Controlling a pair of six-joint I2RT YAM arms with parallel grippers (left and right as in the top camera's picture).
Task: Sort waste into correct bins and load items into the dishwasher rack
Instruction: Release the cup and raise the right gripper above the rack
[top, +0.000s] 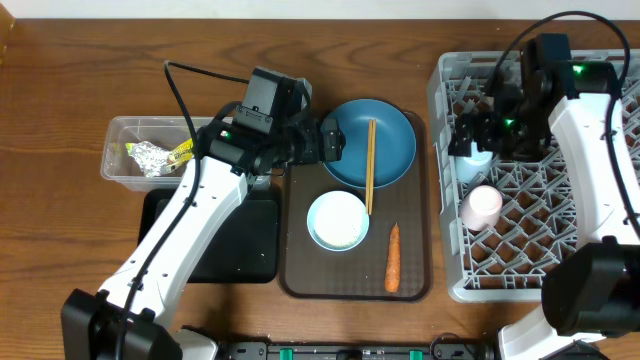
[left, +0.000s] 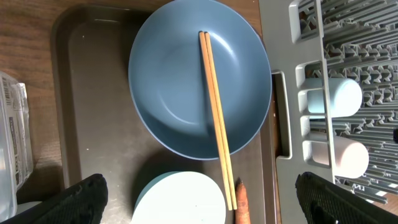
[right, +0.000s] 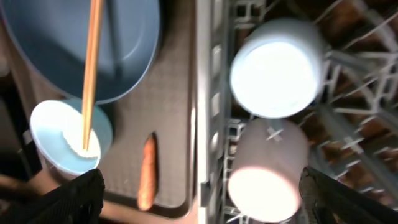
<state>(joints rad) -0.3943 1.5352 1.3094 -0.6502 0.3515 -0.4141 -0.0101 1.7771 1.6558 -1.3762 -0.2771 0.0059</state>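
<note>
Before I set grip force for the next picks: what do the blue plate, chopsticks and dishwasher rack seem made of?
Blue plate: matte blue with only a soft sheen; ceramic or melamine, cannot tell which. Chopsticks: wood or bamboo, pale tan, with an unvarnished look. Dishwasher rack: moulded grey plastic, going by its uniform colour and thin lattice of pegs.

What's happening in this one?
Two arms are clearing a table. The right gripper hangs open over the dishwasher rack, above the light blue cup, which sits beside the pink cup in the rack. The left gripper hovers open by the blue plate, holding nothing. The plate, with chopsticks across it, the white bowl and the carrot are on the brown tray. A foil wrapper lies in the clear tub.
</note>
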